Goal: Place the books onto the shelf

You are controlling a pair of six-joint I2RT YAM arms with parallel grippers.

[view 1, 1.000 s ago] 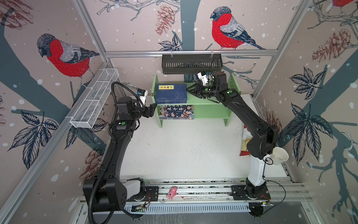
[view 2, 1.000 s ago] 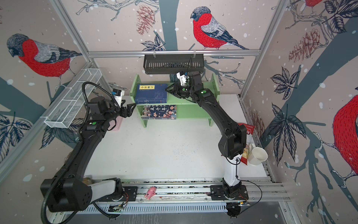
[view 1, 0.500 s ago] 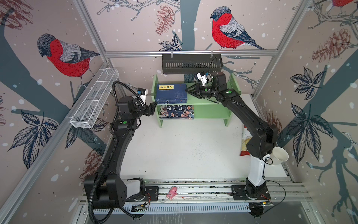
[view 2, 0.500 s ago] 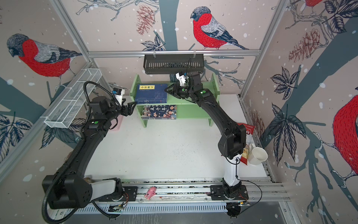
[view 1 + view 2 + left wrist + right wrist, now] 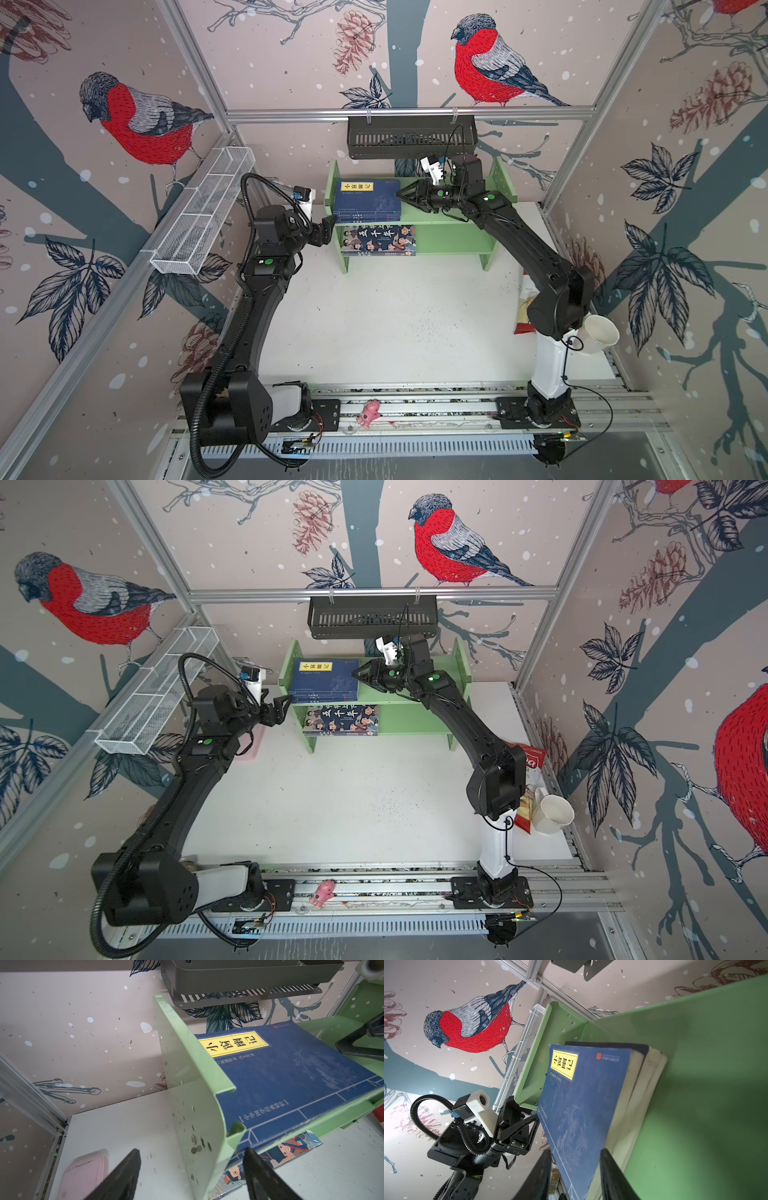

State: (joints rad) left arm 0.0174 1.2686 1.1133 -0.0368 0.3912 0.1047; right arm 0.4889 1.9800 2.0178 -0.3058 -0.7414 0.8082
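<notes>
Landmark = shelf (image 5: 453,241): light green, two tiers, at the back of the bench (image 5: 395,311).

Well in front of shelf: small pink toy (image 5: 370,411) on the base rail.

Front-right of shelf: white cup (image 5: 600,334) and red snack bag (image 5: 532,766) at the bench edge, beside the right arm.

Just left of shelf's front-left leg: pink case (image 5: 83,1176), flat on the bench.

Left hand (image 5: 330,226) is at the front edge of the shelf's left side panel, about top-tier height. Jaws are wide apart, one on either side of the panel in the wrist view. Nothing gripped, so released. Whether it touches the panel: can't tell.

Lower tier, left end: cartoon book (image 5: 380,239), lying flat, cover up.

Top tier, left end: navy stack (image 5: 368,199), lying flat, tight against the left panel. Yellow label on the top cover sits toward the back-left corner. Number of books in the stack: can't tell.

Right hand (image 5: 405,195) comes in over the top tier from the shelf's right, at the stack's right edge. In the wrist view both fingertips are at that edge, with the stack beyond them. It's part open, not clamped on the stack.

Above shelf's back: black basket (image 5: 411,137), hung on the rear rail.

Left of shelf: white mesh tray (image 5: 203,216), on the side rail.
</notes>
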